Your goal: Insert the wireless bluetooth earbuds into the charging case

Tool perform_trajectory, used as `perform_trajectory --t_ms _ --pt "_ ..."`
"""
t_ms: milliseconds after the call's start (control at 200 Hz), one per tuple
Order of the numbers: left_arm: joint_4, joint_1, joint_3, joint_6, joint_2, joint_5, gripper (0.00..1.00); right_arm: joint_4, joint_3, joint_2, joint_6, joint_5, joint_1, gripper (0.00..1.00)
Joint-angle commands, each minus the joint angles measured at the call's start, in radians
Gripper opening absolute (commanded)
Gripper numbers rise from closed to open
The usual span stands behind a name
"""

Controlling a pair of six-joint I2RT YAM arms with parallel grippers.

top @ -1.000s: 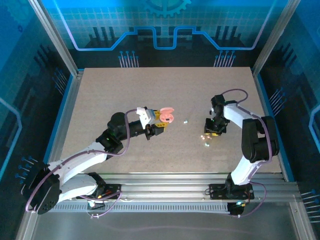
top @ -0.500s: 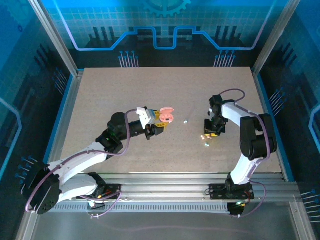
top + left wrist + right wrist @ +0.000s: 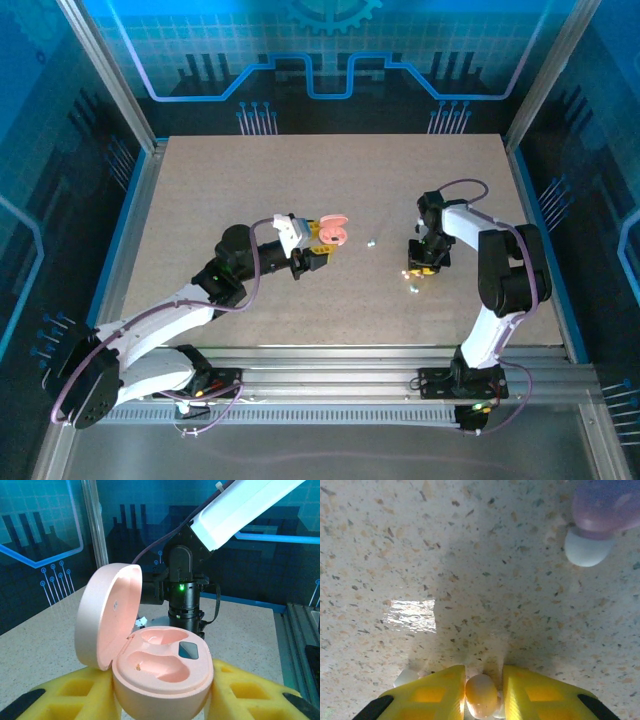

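- Speckled beige table [image 3: 230, 180] inside a blue-lit frame; both arms work around mid-table.
- Your left gripper [image 3: 161, 702] is clamped on the pink charging case [image 3: 165, 672], with a yellow pad on either side of its base, left of centre. The lid [image 3: 107, 617] is hinged open to the left. Both wells face up and look empty of buds.
- Your right gripper [image 3: 483, 692] sits low at the table, right of centre and well apart from the case. Its jaws stand narrow with one earbud [image 3: 481, 696] between the pads. Slim gaps show on both sides, so I cannot tell whether it is actually pinched.
- A second earbud [image 3: 589, 549], whitish tip on a lilac body, lies loose to the far right of the fingers. Another pale speck [image 3: 371, 241] lies on the table between the two grippers.
- Handling, my read: the buds are feather-light, hard, glossy and rounded, so expect them to squirt out or roll. Take one across its widest body, centred on the pads, with a gentle squeeze.
- The case is a rigid shell, and its hinge is probably the weak spot. Keep the hold on the base, off the lid.
- Seating will likely need the bud turned to match its well.
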Motion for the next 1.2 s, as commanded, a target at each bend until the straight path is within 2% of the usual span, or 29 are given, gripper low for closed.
perform_trajectory --t_ms 0,275,470,620,755,930,1071,1196 --pt "0.007 -0.008 0.001 0.017 -0.014 -0.007 0.41 -0.026 0.019 0.026 -0.015 0.009 0.011 0.27" --pt "0.006 -0.007 0.001 0.015 -0.014 -0.007 0.41 -0.022 0.018 0.014 -0.024 0.013 0.011 0.23" --pt "0.012 -0.008 0.001 0.020 -0.014 -0.014 0.41 -0.015 0.001 -0.107 -0.006 -0.055 0.008 0.20" --pt "0.018 -0.007 0.001 0.029 -0.007 -0.020 0.41 0.027 -0.010 -0.264 0.011 -0.294 -0.022 0.19" --pt "0.027 -0.007 -0.003 0.038 0.000 -0.024 0.41 0.119 -0.006 -0.358 0.035 -0.638 -0.036 0.20" --pt "0.041 -0.007 -0.017 0.050 0.014 -0.037 0.41 0.312 -0.011 -0.393 0.170 -1.019 -0.025 0.20" --pt "0.038 -0.008 -0.017 0.069 0.022 -0.043 0.41 0.346 0.021 -0.387 0.213 -1.159 0.023 0.20" --pt "0.035 -0.007 -0.017 0.086 0.026 -0.054 0.41 0.376 0.042 -0.383 0.270 -1.214 0.065 0.20"
